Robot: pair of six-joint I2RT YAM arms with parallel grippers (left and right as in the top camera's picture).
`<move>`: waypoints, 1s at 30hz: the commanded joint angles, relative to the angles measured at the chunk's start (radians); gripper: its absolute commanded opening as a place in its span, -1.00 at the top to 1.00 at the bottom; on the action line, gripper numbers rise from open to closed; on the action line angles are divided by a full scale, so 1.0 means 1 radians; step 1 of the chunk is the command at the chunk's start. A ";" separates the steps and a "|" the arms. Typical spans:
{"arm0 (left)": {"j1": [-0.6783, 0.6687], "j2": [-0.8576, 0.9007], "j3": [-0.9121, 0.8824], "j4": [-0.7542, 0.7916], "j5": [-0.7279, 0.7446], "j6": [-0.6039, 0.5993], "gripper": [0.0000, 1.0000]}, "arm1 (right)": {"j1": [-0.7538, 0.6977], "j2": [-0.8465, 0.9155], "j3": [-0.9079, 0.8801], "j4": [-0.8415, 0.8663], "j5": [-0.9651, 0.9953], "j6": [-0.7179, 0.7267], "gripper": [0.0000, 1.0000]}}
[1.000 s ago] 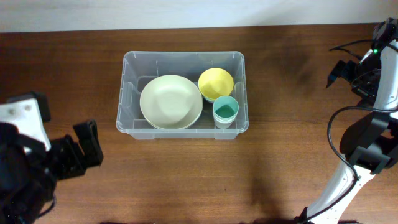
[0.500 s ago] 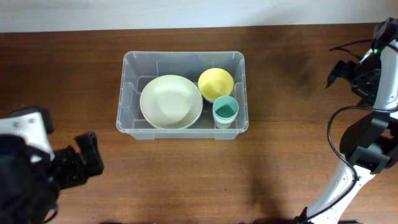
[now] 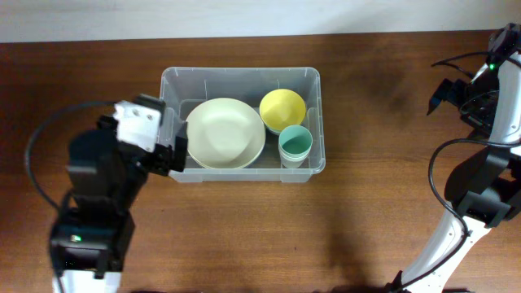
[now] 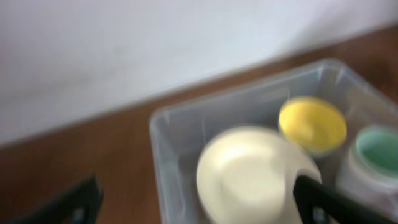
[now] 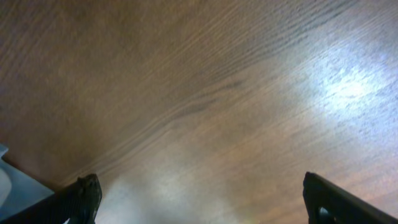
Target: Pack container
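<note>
The clear plastic container (image 3: 241, 77) stands on the wooden table at upper centre. Inside it lie a cream plate (image 3: 225, 133), a yellow bowl (image 3: 282, 108) and a teal cup (image 3: 295, 143). My left gripper (image 3: 168, 155) is open near the container's left wall, its fingers high above the table. In the left wrist view the container (image 4: 171, 124), plate (image 4: 249, 171), bowl (image 4: 312, 124) and cup (image 4: 378, 149) show, blurred, between the open fingers (image 4: 199, 199). My right gripper (image 3: 444, 91) is open and empty at the far right, above bare table (image 5: 199, 199).
The right arm's base and cable (image 3: 468, 203) stand at the right edge. A white wall (image 4: 155, 43) lies behind the table. Bare wood (image 3: 374, 163) lies between the container and the right arm.
My left arm has swung up and right from the table's lower left corner towards the container's left wall. The right arm and the container's contents have not moved.
</note>
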 commanded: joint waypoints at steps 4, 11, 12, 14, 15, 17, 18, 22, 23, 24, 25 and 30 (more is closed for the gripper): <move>0.007 -0.175 -0.386 0.377 0.090 0.080 -0.99 | -0.006 -0.039 -0.003 0.000 0.005 -0.007 -0.98; 0.022 -0.387 -0.645 0.546 0.090 0.080 -0.99 | -0.006 -0.039 -0.003 0.000 0.005 -0.007 -0.98; 0.022 -0.420 -0.668 0.554 0.090 0.080 -0.99 | -0.006 -0.039 -0.003 0.000 0.005 -0.007 -0.98; 0.022 -0.480 -0.701 0.556 0.082 0.080 -0.99 | -0.006 -0.039 -0.003 0.000 0.005 -0.007 -0.98; 0.022 -0.514 -0.717 0.558 0.073 0.080 -0.99 | -0.006 -0.039 -0.003 0.000 0.005 -0.007 -0.97; 0.022 -0.583 -0.748 0.567 0.057 0.080 -0.99 | -0.006 -0.039 -0.003 0.000 0.005 -0.007 -0.98; 0.022 -0.618 -0.762 0.575 0.055 0.080 -0.99 | -0.006 -0.039 -0.003 0.000 0.005 -0.007 -0.98; 0.022 -0.732 -0.805 0.581 0.037 0.080 -0.99 | -0.006 -0.039 -0.003 0.000 0.005 -0.007 -0.98; 0.022 -0.757 -0.815 0.580 0.036 0.080 -0.99 | -0.006 -0.039 -0.003 0.000 0.005 -0.007 -0.98; 0.023 -0.778 -0.825 0.580 0.027 0.080 -0.99 | -0.006 -0.039 -0.003 0.000 0.005 -0.007 -0.98; 0.023 -0.798 -0.836 0.581 0.021 0.080 -0.99 | -0.006 -0.039 -0.003 0.000 0.005 -0.007 -0.98; 0.040 -0.882 -0.903 0.637 0.000 0.080 -0.99 | -0.006 -0.039 -0.003 0.000 0.005 -0.007 -0.98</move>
